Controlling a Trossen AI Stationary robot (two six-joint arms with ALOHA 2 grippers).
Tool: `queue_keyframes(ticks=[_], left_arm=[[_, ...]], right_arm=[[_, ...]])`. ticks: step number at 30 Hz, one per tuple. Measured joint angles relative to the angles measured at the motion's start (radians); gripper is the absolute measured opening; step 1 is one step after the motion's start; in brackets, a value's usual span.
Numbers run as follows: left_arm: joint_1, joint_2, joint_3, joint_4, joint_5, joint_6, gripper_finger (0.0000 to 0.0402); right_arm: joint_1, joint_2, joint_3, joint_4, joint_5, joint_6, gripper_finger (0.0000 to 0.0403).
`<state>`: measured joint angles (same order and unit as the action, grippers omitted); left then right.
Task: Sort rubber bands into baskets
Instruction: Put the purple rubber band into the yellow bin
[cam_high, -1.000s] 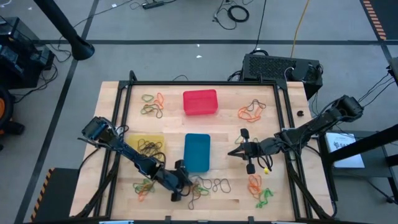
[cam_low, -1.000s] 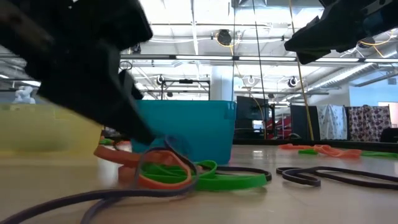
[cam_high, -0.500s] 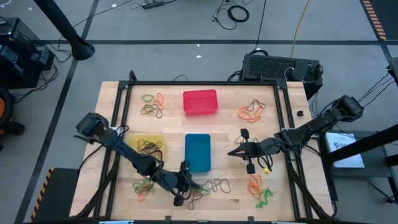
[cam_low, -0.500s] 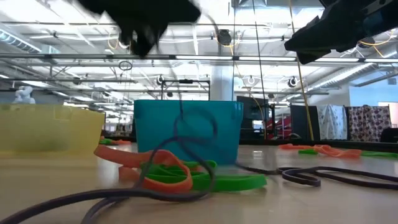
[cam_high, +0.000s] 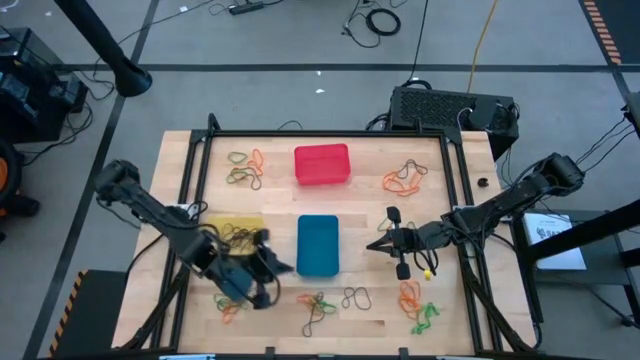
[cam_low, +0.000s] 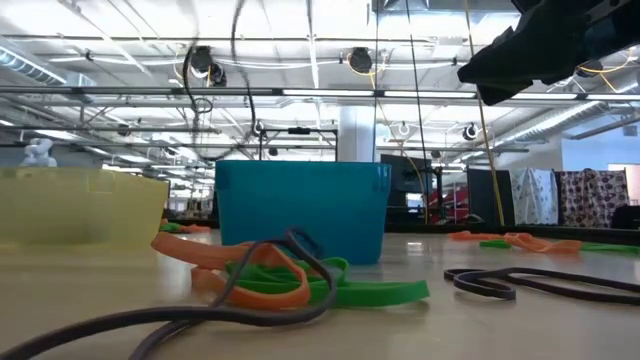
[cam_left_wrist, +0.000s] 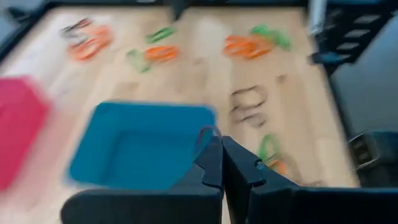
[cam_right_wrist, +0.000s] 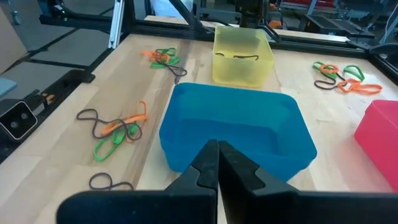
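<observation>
Inside yellow basket (cam_high: 236, 232), dark rubber bands (cam_high: 240, 237); blue basket (cam_high: 318, 244) bare.

Red basket (cam_high: 321, 165), blue basket (cam_high: 317, 243), translucent yellow basket (cam_right_wrist: 242, 55), orange, green and dark rubber bands (cam_high: 407, 178), pale wood-grain surface (cam_high: 360, 215), black end effectors (cam_left_wrist: 221, 163), grey floor (cam_high: 300, 40).

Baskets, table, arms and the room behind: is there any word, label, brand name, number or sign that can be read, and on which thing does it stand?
Readable text: none.
White sheet beside the table: dark marks, too small to read.
Red basket, blue basket, yellow basket: no print or label shows.
Left gripper, right gripper: no marking shows.
</observation>
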<state>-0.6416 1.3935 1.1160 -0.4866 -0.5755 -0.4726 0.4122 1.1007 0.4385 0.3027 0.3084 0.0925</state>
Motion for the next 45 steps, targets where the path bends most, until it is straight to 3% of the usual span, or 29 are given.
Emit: queue_keyframes(ticks=[8,15,21,30,39,45], left_arm=[[0.001,-0.118,0.0,-0.433,-0.055,-0.242,0.0],[0.0,-0.132,-0.007,-0.805,0.072,-0.518,0.0],[0.0,-0.132,-0.027,-1.0,0.113,-0.664,0.0],[0.0,-0.13,-0.045,-0.99,0.143,-0.674,0.0002],[0.0,-0.13,-0.045,-0.854,0.098,-0.555,0.0013],[0.001,-0.116,-0.045,-0.856,0.032,-0.533,0.0015]], right_arm=[[0.0,0.0,0.0,0.006,0.0,0.0,0.0],[0.0,0.0,0.0,0.006,0.0,0.0,0.0],[0.0,0.0,0.0,0.006,0.0,0.0,0.0],[0.0,0.0,0.0,0.006,0.0,0.0,0.0],[0.0,0.0,0.0,0.006,0.0,0.001,0.0],[0.0,0.0,0.0,-0.01,0.0,0.019,0.0]])
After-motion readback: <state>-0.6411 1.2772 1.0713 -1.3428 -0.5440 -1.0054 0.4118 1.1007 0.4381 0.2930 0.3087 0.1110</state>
